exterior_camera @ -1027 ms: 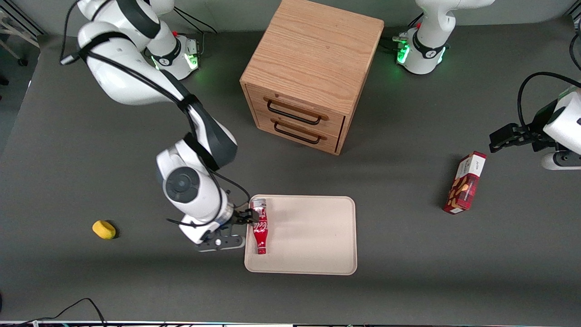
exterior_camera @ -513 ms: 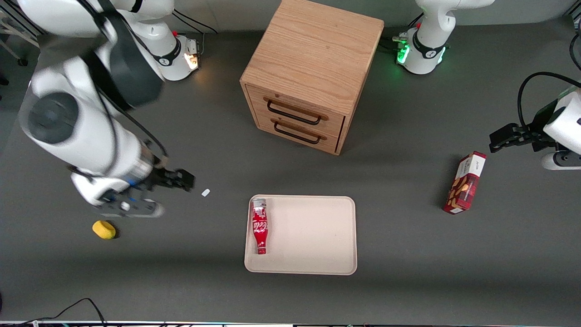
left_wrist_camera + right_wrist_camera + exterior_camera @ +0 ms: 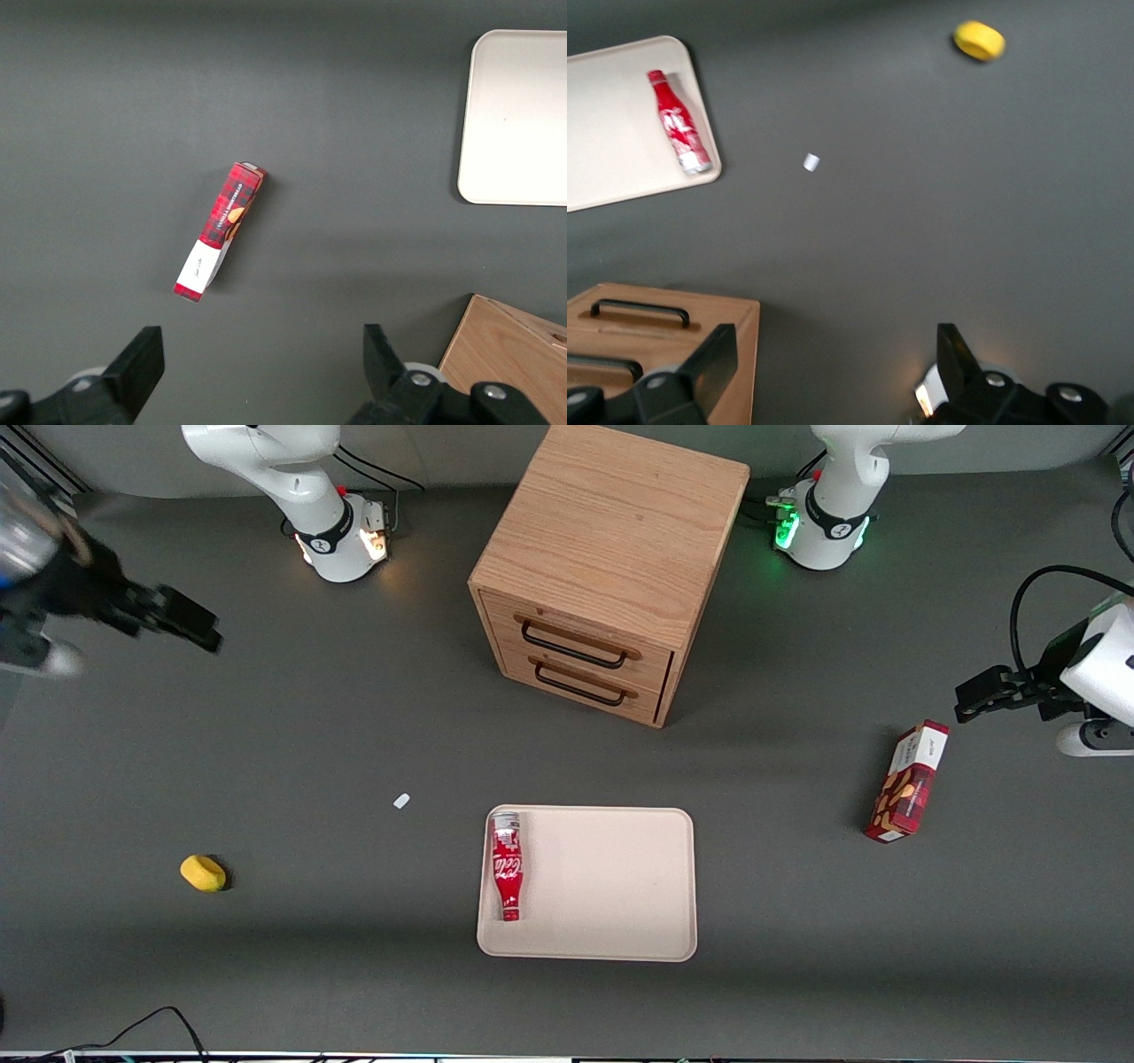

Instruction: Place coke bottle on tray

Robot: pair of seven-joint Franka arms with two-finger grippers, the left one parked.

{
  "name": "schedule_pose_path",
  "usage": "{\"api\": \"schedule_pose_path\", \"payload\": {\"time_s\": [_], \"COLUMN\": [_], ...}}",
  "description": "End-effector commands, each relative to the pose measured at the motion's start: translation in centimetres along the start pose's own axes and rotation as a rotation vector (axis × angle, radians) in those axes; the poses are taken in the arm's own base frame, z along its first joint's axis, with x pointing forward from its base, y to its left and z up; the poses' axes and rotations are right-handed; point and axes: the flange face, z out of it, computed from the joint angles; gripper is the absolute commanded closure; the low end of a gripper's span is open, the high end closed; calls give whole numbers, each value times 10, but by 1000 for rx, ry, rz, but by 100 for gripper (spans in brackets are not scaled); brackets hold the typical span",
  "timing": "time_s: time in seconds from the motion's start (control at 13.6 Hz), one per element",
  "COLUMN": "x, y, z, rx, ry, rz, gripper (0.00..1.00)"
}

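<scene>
1. the dark grey worktop (image 3: 310, 735) carries everything here.
2. a light wooden cabinet (image 3: 611, 522) with two drawers and dark bar handles stands about midway between the two arms' ends, farther from the front camera than the tray; its drawer fronts are closed.
3. the large flat cream-beige tray (image 3: 611, 886) with rounded corners and a low rim lies flat on the worktop in front of the cabinet, near the front camera and apart from the cabinet.
4. the right arm's end effector (image 3: 186, 622) hangs in the air out at the working arm's end of the worktop, well apart from the tray and farther from the front camera than it. in the right wrist view its two fingers (image 3: 713, 363) stand wide apart with nothing between them.
5. a red-and-white snack box (image 3: 908, 781) lies toward the parked arm's end, well apart from the tray.
6. the small slim red coke bottle (image 3: 507, 865) with white script lies on its side on the tray, just inside the rim on the edge toward the working arm's end. its silver-grey base points away from the front camera and its narrow neck points toward it.
7. a small rounded yellow object (image 3: 203, 872) sits on the worktop toward the working arm's end, well apart from the tray.
8. a tiny white scrap (image 3: 401, 801) lies on the worktop between the yellow object and the tray, nearer the tray.
</scene>
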Motion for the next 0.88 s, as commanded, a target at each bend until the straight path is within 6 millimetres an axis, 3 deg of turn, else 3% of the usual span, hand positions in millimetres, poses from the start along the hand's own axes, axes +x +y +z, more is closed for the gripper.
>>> {"api": "schedule_pose_path", "payload": {"time_s": [0.0, 0.29, 0.59, 0.81], "x": [-42, -69, -67, -46], "y": [46, 71, 73, 76], "z": [25, 69, 58, 44], "rx": [5, 45, 51, 52], "ry": [-12, 26, 35, 20], "rz": [14, 36, 23, 46], "gripper": [0, 0, 0, 0]}}
